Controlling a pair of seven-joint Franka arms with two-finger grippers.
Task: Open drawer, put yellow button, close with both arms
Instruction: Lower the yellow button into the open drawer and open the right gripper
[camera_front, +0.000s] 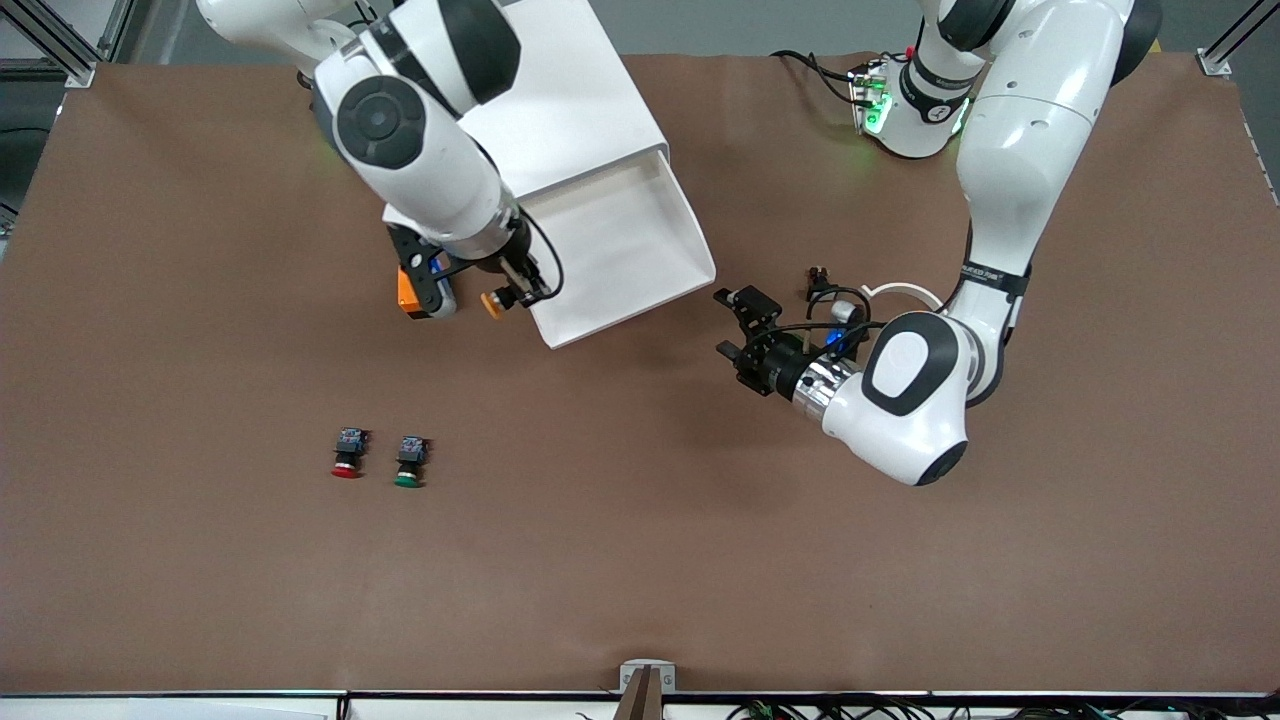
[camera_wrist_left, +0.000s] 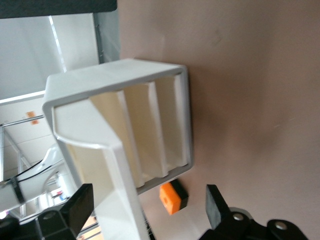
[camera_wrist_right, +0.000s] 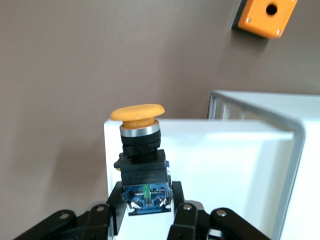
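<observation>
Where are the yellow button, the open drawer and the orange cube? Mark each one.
yellow button (camera_wrist_right: 137, 113), right wrist view, on its yellow cap.
drawer (camera_front: 625, 240), front view, on the bare white floor of the pulled-out tray.
orange cube (camera_wrist_right: 266, 16), right wrist view, on its orange face beside the hole.

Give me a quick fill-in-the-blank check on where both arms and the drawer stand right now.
1. The right gripper holds the ____ button.
2. The top drawer of the cabinet is pulled ____.
3. The left gripper has its fingers ____, holding nothing, beside the drawer toward the left arm's end of the table.
4. The two buttons lying on the table nearer the front camera are the red button and the ____ one.

Missing words: yellow; open; open; green
</observation>
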